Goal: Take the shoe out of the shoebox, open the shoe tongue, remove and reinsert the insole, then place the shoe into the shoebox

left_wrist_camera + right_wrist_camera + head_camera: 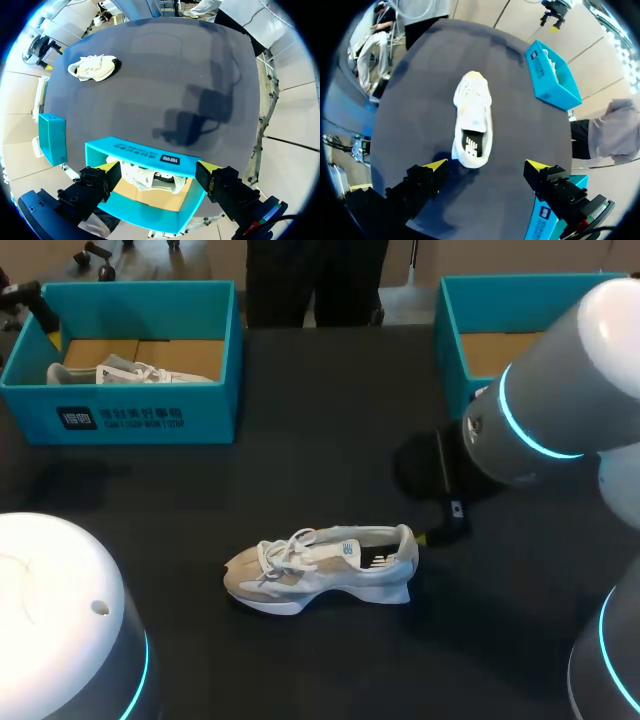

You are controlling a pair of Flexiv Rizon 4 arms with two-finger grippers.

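Shoe (320,568) out on desk (300,460), heel toward my right hand (486,165), spread wide, likely for tongue; left hand (159,166) also spread, empty, above shoebox (145,152).

You are seeing a shoe (320,568) at lower middle, wearing white and beige panels with a blue tongue mark; its insole (471,146) is showing black with white stripes. The table (330,440) is reading black. The box (215,390) at upper left is showing turquoise walls and a brown floor. The left gripper (159,167) and right gripper (486,165) are showing yellow tips.
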